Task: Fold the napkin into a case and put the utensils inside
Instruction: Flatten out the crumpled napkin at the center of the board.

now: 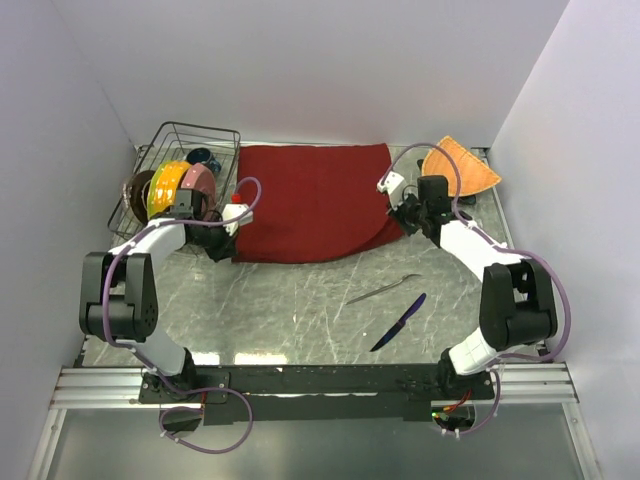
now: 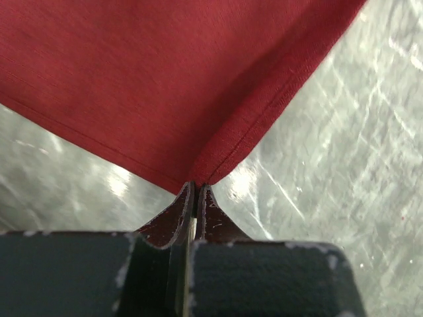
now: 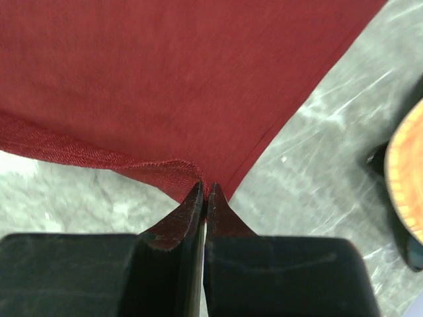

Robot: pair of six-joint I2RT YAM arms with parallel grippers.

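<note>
The dark red napkin (image 1: 315,200) lies spread on the marble table at the back centre. My left gripper (image 1: 232,238) is shut on its near left corner, which shows pinched between the jaws in the left wrist view (image 2: 197,183). My right gripper (image 1: 400,215) is shut on the near right corner (image 3: 205,185), where the hem curls up a little. The silver fork (image 1: 384,289) and the blue-purple knife (image 1: 399,321) lie side by side on the table, in front of the napkin and right of centre, away from both grippers.
A wire rack (image 1: 185,170) holding coloured plates stands at the back left, just behind my left arm. An orange fan-shaped mat (image 1: 458,167) lies at the back right, close to my right gripper, and its edge (image 3: 404,178) shows in the right wrist view. White walls enclose the table.
</note>
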